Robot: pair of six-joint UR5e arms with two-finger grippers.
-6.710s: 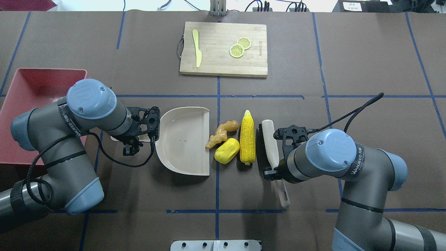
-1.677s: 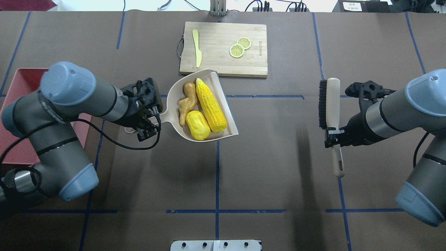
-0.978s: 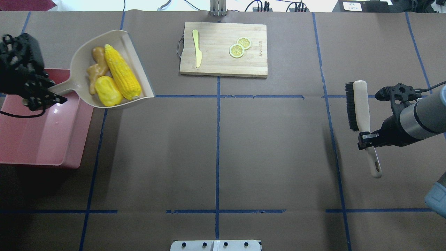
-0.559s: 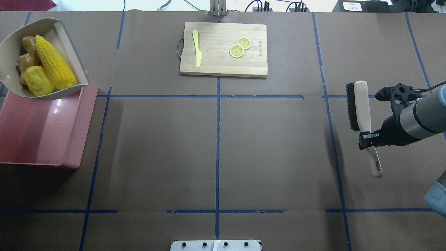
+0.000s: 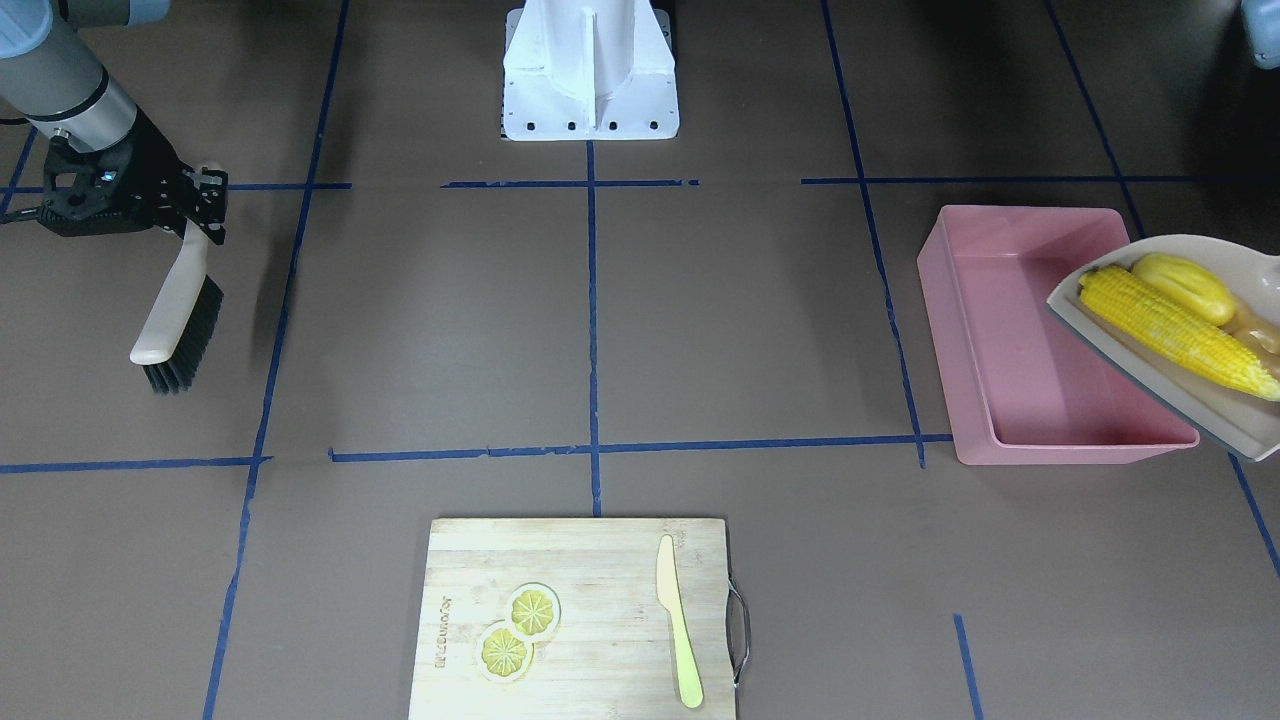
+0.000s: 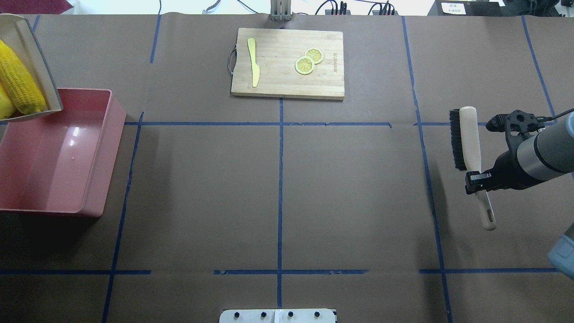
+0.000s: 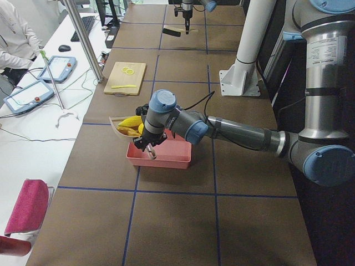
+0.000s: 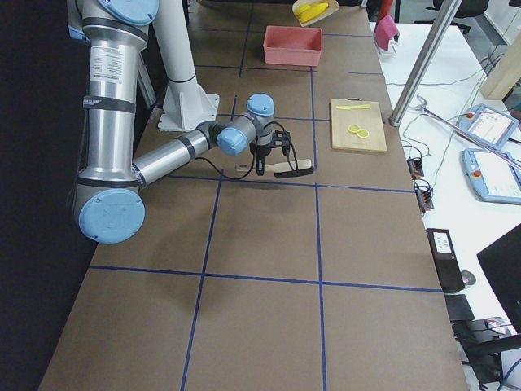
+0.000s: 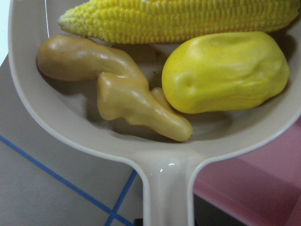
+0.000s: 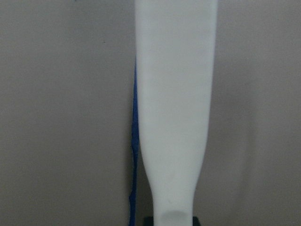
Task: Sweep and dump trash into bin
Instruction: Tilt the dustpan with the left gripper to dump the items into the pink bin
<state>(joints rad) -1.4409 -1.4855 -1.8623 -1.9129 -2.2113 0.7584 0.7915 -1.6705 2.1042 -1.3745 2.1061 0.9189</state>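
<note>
The beige dustpan (image 5: 1150,372) hangs in the air over the far outer corner of the pink bin (image 5: 1010,350). In it lie the corn cob (image 5: 1170,330), the yellow potato lump (image 5: 1185,285) and the tan ginger root (image 9: 122,94). The left wrist view shows the pan's handle (image 9: 167,197) running into my left gripper (image 7: 150,147), which is shut on it. In the overhead view only the pan's edge (image 6: 33,49), the corn and part of the potato show above the bin (image 6: 54,157). My right gripper (image 6: 477,177) is shut on the brush (image 6: 468,134), held off at the right.
A wooden cutting board (image 6: 287,80) at the far middle carries a pale yellow knife (image 6: 254,60) and two lemon slices (image 6: 308,61). The white robot base (image 5: 590,70) stands at the near middle edge. Blue tape lines cross the brown table.
My left arm has carried the loaded dustpan further left and away, so it is half out of the overhead view. The right gripper with the brush has moved up and to the right.
</note>
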